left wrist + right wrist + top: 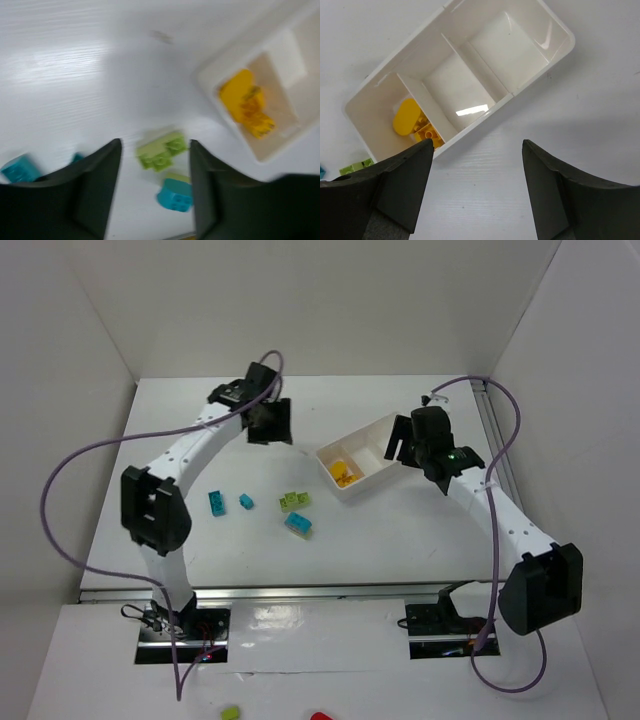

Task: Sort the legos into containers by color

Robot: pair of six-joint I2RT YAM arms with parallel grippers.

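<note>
The white three-compartment tray (378,436) lies at an angle right of centre; it also shows in the right wrist view (485,107). Its near-left compartment holds orange-yellow bricks (345,475) and a rounded yellow piece (405,116); the other two compartments look empty. On the table lie a lime green brick cluster (294,500), a cyan brick with a green piece (298,524) and two small cyan bricks (216,503) (246,501). My left gripper (270,423) hovers open and empty, back of the green cluster (161,150). My right gripper (402,443) is open and empty beside the tray's right side.
White walls enclose the table at the back and both sides. A metal rail (300,592) runs along the near edge. A green brick (230,712) and a red piece (320,717) lie off the table by the arm bases.
</note>
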